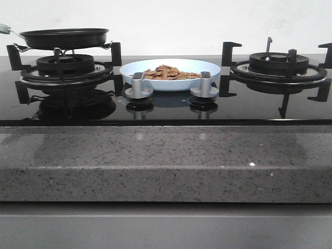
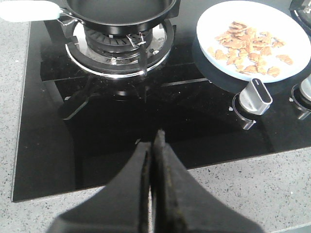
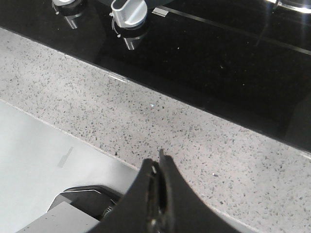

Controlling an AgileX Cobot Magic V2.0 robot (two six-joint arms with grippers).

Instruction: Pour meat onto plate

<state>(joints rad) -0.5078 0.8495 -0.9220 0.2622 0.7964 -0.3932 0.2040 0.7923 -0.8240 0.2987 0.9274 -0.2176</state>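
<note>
The pale blue plate (image 1: 205, 67) sits on the black glass hob between the two burners, behind the two knobs. The meat (image 1: 169, 73) lies on it as a loose heap of thin reddish-brown pieces. In the left wrist view the plate (image 2: 216, 13) and meat (image 2: 248, 44) show too. The black frying pan (image 1: 65, 37) rests on the left burner, and what shows of its inside (image 2: 121, 6) looks empty. My left gripper (image 2: 152, 141) is shut and empty, above the hob's front edge. My right gripper (image 3: 158, 162) is shut and empty, over the speckled counter. Neither gripper shows in the front view.
Two silver knobs (image 1: 138, 85) (image 1: 204, 85) stand in front of the plate. The right burner (image 1: 278, 70) has a bare black grate. The pan's pale handle (image 2: 29, 10) points away to the left. A speckled grey stone counter (image 1: 166, 161) runs along the front.
</note>
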